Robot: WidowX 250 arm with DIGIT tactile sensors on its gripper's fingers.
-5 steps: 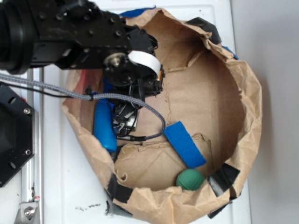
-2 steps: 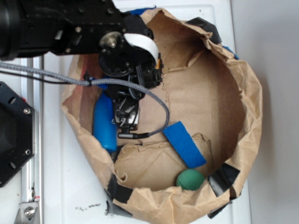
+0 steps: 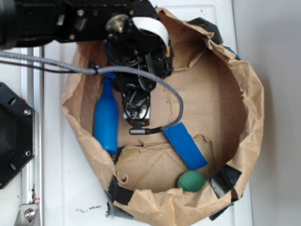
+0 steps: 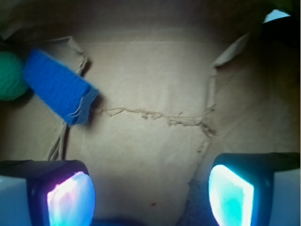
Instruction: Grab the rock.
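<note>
Apparently rock mostly hidden: dark mottled patch at wrist frame bottom; tool spread wide, empty.

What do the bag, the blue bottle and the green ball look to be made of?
The bag looks like brown kraft paper: matte, creased, with torn edges patched by black tape. The blue bottle looks like smooth plastic with a slight sheen along its side. The green ball looks matte and finely textured, perhaps foam or rubber; the pictures leave that open.
</note>
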